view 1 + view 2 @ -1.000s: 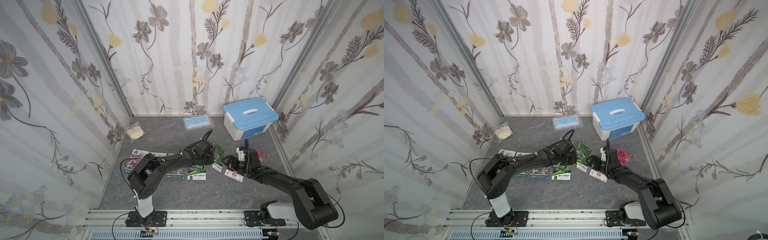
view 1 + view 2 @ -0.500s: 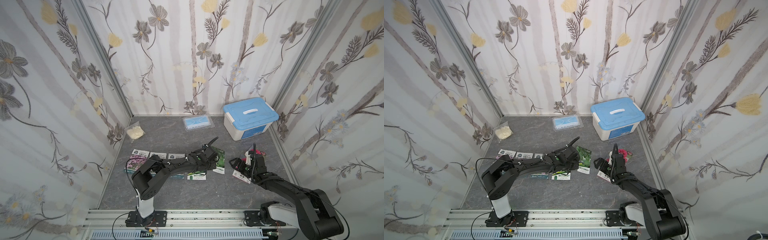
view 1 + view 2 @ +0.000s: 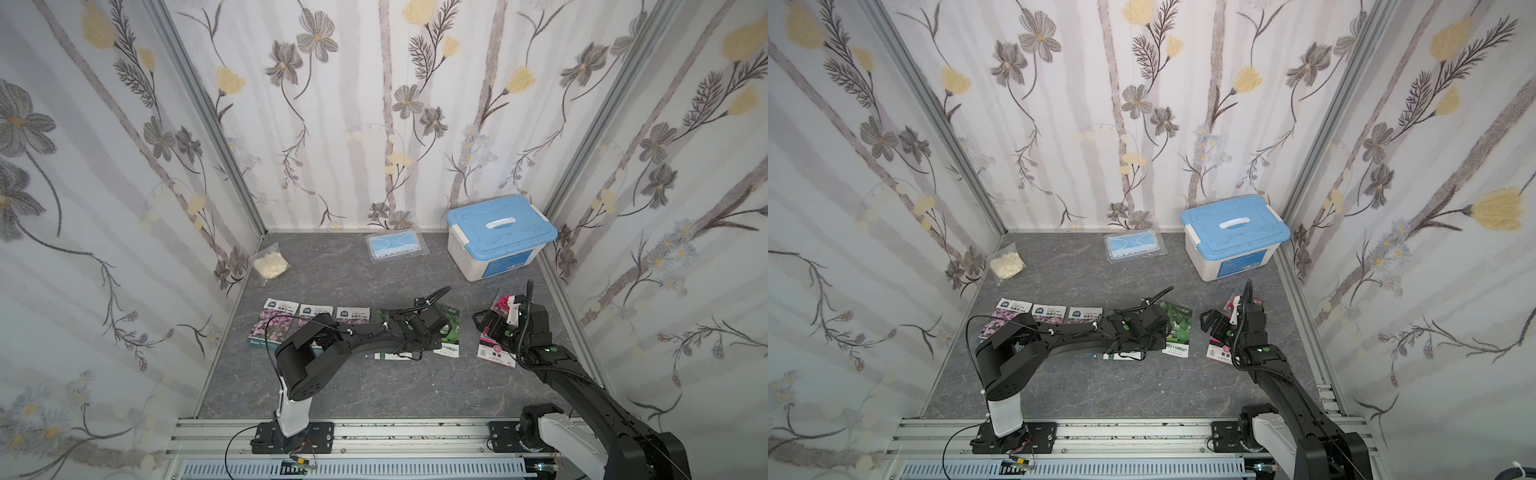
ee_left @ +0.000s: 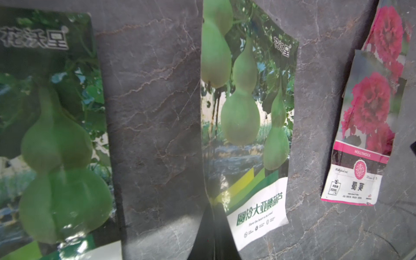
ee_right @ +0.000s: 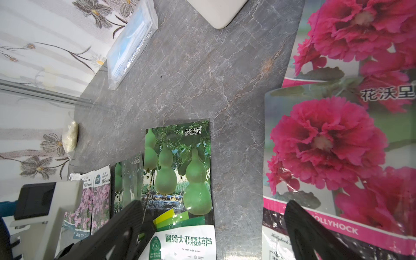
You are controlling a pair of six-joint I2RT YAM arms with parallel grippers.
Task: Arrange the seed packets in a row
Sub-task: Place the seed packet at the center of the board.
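Lowered flat now, your left gripper (image 4: 213,227) pinches the gourd seed packet (image 4: 247,112) beside its twin packet (image 4: 51,135); your right gripper (image 5: 212,203) gapes empty over the hollyhock packets (image 5: 326,146).

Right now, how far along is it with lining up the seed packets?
Done: three purple flower packets sit in a row. In hand: the shut left pincer is at the edge of the second gourd packet, which lies beside the first gourd packet. Left: two red bloom packets overlap beneath the open right pincer and need spreading into the row.
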